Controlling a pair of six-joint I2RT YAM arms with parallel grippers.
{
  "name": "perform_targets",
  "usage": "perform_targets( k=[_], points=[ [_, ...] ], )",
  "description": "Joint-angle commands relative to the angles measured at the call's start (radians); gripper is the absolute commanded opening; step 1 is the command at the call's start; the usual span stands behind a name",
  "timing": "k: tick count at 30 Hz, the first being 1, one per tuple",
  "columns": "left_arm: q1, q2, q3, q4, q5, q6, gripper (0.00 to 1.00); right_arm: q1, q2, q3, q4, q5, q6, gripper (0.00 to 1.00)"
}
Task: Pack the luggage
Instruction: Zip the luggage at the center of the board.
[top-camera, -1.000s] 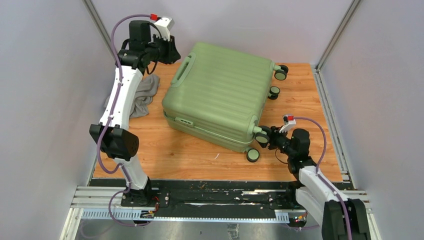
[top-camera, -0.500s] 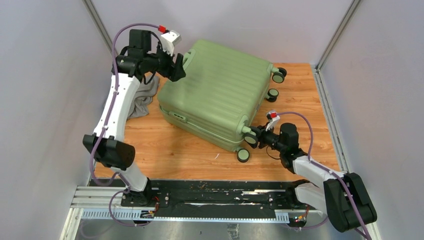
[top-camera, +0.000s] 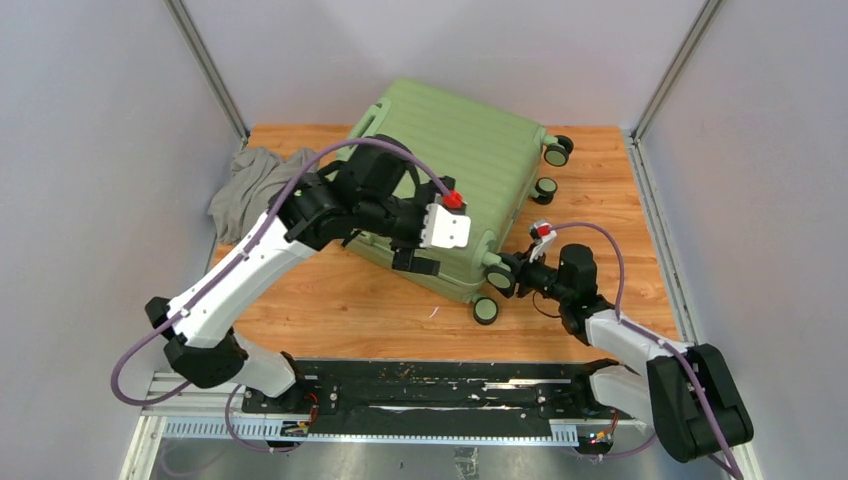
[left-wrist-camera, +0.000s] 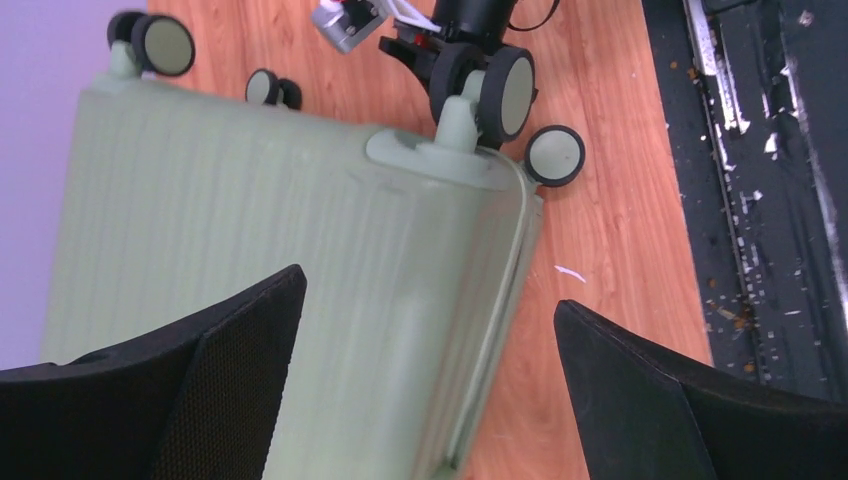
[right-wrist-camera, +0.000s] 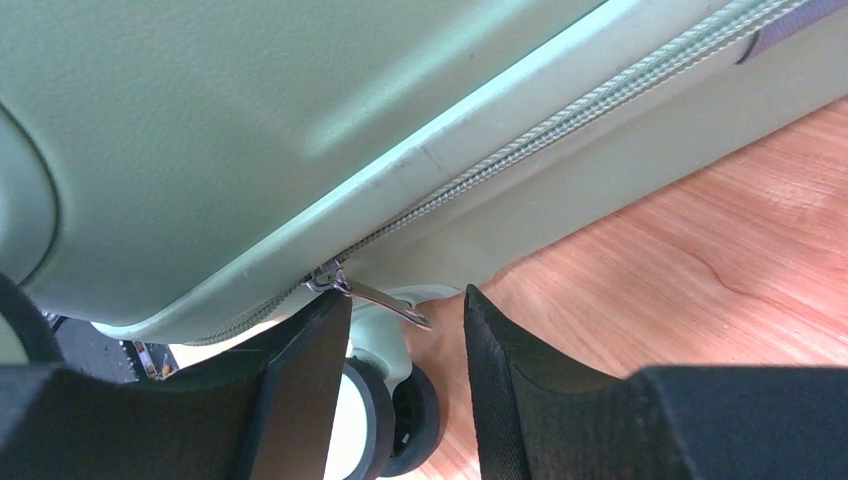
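The luggage (top-camera: 470, 160) lies flat and shut on the far middle of the table (top-camera: 330, 310), its wheeled end to the right. Our chief worry is that it shifts. It is a hard shell on smooth wood, so a tug at its corner may drag or swing the whole case rather than run the zip. The left claw (left-wrist-camera: 428, 295) hangs wide open above the shell and holds nothing, so nothing pins the case down. The cloth (top-camera: 250, 185) lies beside the case on the left; we judge it gets left out unless the case is opened. The right claw (right-wrist-camera: 405, 298) stands part open at the near right corner. Its fingers sit either side of the pull (right-wrist-camera: 375, 300) without pinching it, and closing off-line could let that thin tab slip out.

The table is flat, warm, grained wood. The luggage is a pale green box with rounded corners, ribbed on its broad face and finely pebbled near the seam. The cloth is grey, soft and crumpled. The wheel (top-camera: 486, 311) is a black disc with a pale green face. The zip (right-wrist-camera: 560, 120) is a fine toothed green line, and the pull is a slim metal tab.
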Motion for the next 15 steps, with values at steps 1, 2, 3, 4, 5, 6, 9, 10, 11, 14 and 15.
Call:
perform_targets(
  k=[1, 2, 3, 4, 5, 6, 9, 10, 11, 14, 15],
  points=[
    [-0.107, 0.106, 0.074, -0.021, -0.104, 0.137, 1.00, 0.016, -0.097, -0.008, 0.014, 0.038, 0.026, 0.51],
    [-0.135, 0.133, 0.089, -0.020, -0.119, 0.163, 1.00, 0.009, -0.122, -0.034, 0.013, 0.075, 0.060, 0.53],
    [-0.160, 0.157, 0.100, -0.019, -0.129, 0.182, 1.00, 0.002, -0.146, -0.061, 0.028, 0.092, 0.092, 0.55],
    [-0.180, 0.186, 0.112, -0.020, -0.138, 0.196, 1.00, -0.002, -0.170, -0.081, 0.036, 0.094, 0.115, 0.56],
    [-0.197, 0.216, 0.130, -0.020, -0.145, 0.205, 1.00, -0.003, -0.192, -0.088, 0.012, 0.100, 0.128, 0.56],
    [-0.210, 0.245, 0.140, -0.020, -0.153, 0.214, 1.00, -0.006, -0.220, -0.086, -0.032, 0.116, 0.134, 0.57],
    [-0.244, 0.335, 0.162, -0.021, -0.175, 0.241, 1.00, -0.027, -0.312, -0.086, -0.160, 0.131, 0.144, 0.59],
    [-0.256, 0.359, 0.172, -0.022, -0.183, 0.245, 1.00, -0.038, -0.359, -0.092, -0.203, 0.141, 0.147, 0.60],
    [-0.265, 0.378, 0.177, -0.022, -0.188, 0.249, 1.00, -0.042, -0.391, -0.091, -0.254, 0.156, 0.147, 0.61],
    [-0.284, 0.426, 0.168, -0.022, -0.214, 0.297, 1.00, -0.063, -0.487, -0.104, -0.359, 0.201, 0.157, 0.63],
    [-0.287, 0.443, 0.170, -0.022, -0.225, 0.310, 1.00, -0.066, -0.512, -0.111, -0.386, 0.221, 0.166, 0.63]
  ],
)
